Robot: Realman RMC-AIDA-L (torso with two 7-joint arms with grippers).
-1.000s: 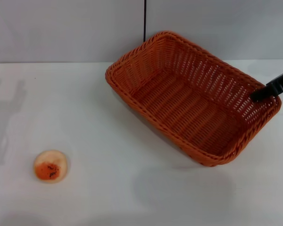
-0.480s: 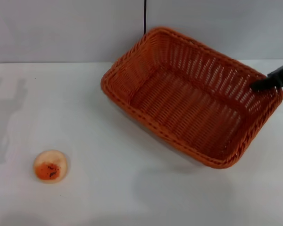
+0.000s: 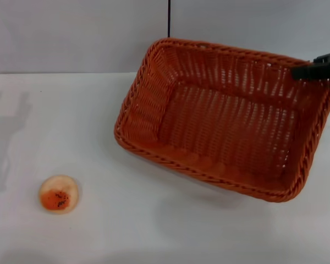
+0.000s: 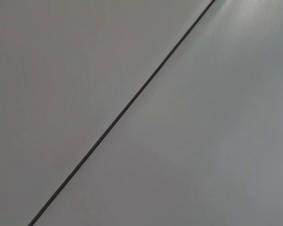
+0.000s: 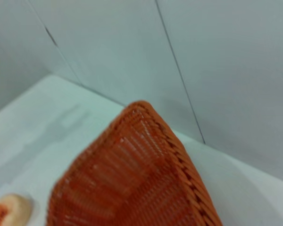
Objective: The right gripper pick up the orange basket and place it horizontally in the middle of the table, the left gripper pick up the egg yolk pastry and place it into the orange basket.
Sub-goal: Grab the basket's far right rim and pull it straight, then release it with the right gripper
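1. The right gripper (image 3: 314, 70), a black narrow two-finger claw, comes in from the right edge of the worktop with its fingers closed on the braided rim of the large rectangular orange-brown woven basket (image 3: 220, 118), at the basket's far right corner.
2. The basket seems carried: it is tilted, its rim at the held corner higher, over the right half of the plain white worktop (image 3: 71, 121) near the far edge.
3. To do this step well, I judge the basket should be brought toward the middle of the worktop, turned until its long sides run parallel to the near edge, then lowered flat before the fingers let go; a one-corner hold may let it swing, so move slowly.
4. Keep it well apart from the small round pale-cream pastry with an orange, dark-speckled top (image 3: 59, 193), lying near the near-left corner.
5. The basket has sloped openwork sides, a tight woven floor and is empty.
6. The left gripper is not in view; its wrist camera shows only a grey wall.
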